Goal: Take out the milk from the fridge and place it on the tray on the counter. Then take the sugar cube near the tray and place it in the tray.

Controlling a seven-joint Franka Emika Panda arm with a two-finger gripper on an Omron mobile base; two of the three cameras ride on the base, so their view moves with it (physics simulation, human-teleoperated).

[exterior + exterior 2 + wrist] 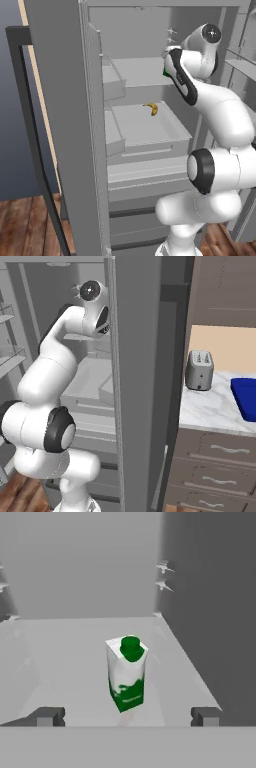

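Observation:
The milk (127, 677), a small white carton with a green cap and green label, stands upright on a grey shelf of the open fridge (145, 70). My gripper (126, 717) is open and level with the carton. The carton stands a little ahead of the two fingertips (47, 716), centred between them and untouched. From the left base view, a green sliver of the milk (165, 73) peeks out behind my hand. The dark blue tray (245, 398) lies on the white marble counter (210, 408) to the right of the fridge. The sugar cube is out of view.
A yellow banana (151, 108) lies on the shelf below the milk. The fridge's right wall (210, 612) runs close beside the carton. A grey toaster (199, 370) stands on the counter left of the tray. The open fridge door (65, 125) stands at the left.

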